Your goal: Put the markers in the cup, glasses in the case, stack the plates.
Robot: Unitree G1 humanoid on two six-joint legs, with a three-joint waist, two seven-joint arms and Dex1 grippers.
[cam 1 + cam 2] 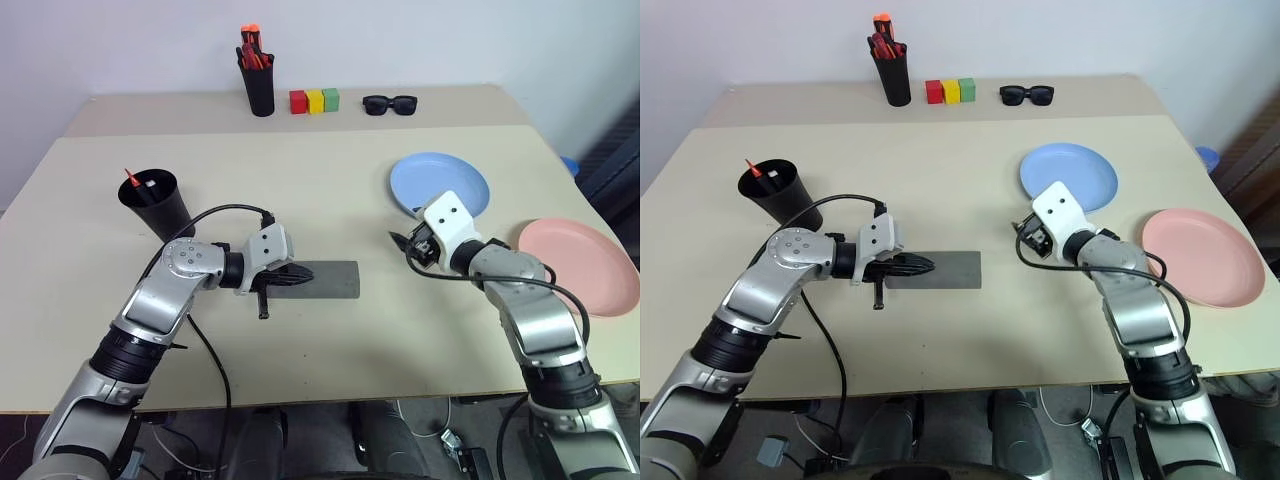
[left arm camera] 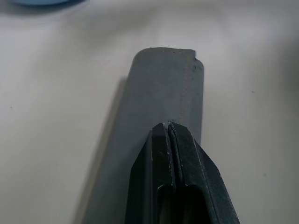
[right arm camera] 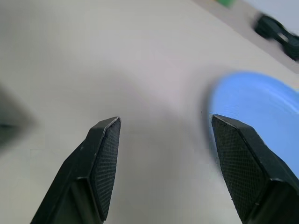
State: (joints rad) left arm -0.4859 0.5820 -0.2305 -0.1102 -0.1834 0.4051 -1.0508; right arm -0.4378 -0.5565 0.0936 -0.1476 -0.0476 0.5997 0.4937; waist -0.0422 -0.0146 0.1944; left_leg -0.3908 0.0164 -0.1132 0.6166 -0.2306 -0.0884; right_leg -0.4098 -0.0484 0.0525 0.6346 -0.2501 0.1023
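Two plates (image 1: pixel 440 184) apart, two markers (image 1: pixel 137 186) in one cup (image 1: pixel 155 203), one case (image 1: pixel 325 281); left hand (image 1: pixel 303 276) pinched empty, right hand (image 3: pixel 163 163) part open.

A robot test lab, it seemed, plain beige table (image 1: pixel 300 190) against a bare white wall (image 1: pixel 400 40), tidy staged props, coloured blocks (image 1: pixel 314 100), loose cables (image 1: pixel 440 425) trailed on the floor beneath

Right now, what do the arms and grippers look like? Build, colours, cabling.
Both arms are silver-grey metal with black joint rings and a white wrist block. A black cable loops loose along each forearm. The left gripper and right gripper each have two black tapered fingers; the right's fingers have cross-hatched pads.
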